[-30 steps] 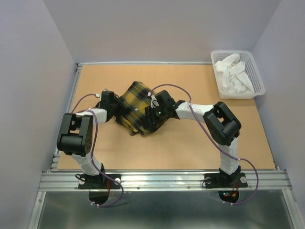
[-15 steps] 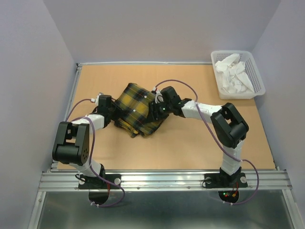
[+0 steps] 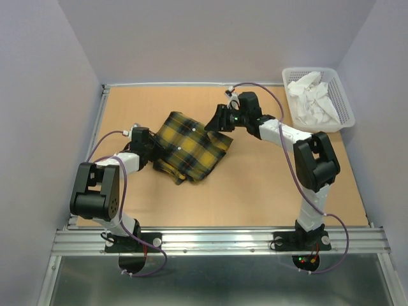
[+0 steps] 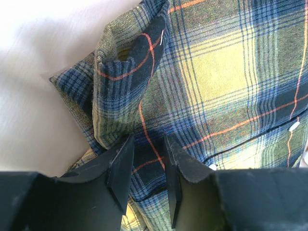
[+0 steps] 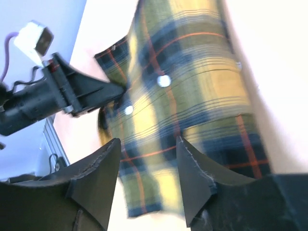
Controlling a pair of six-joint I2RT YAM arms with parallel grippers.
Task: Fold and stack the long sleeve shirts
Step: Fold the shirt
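One long sleeve shirt [image 3: 191,143], yellow and dark plaid with small white buttons, lies folded into a rough rectangle left of the table's middle. My left gripper [image 3: 151,148] sits low at its left edge. In the left wrist view its jaws stand apart [image 4: 147,144] with folded plaid cloth [image 4: 216,72] between them. My right gripper [image 3: 217,122] hovers just off the shirt's back right corner, open and empty. In the right wrist view its fingers [image 5: 147,142] frame the shirt [image 5: 183,86] below, with the left arm's gripper [image 5: 72,96] beyond it.
A white plastic basket [image 3: 347,105] holding crumpled white cloths [image 3: 312,99] stands at the back right corner. Bare tan tabletop [image 3: 268,185] lies to the right of and in front of the shirt. Grey walls close in the sides and the back.
My right gripper has lifted off the shirt's right side and drawn back toward the far right. The shirt now lies flatter and wider. The left arm shifted slightly left, then stayed still.
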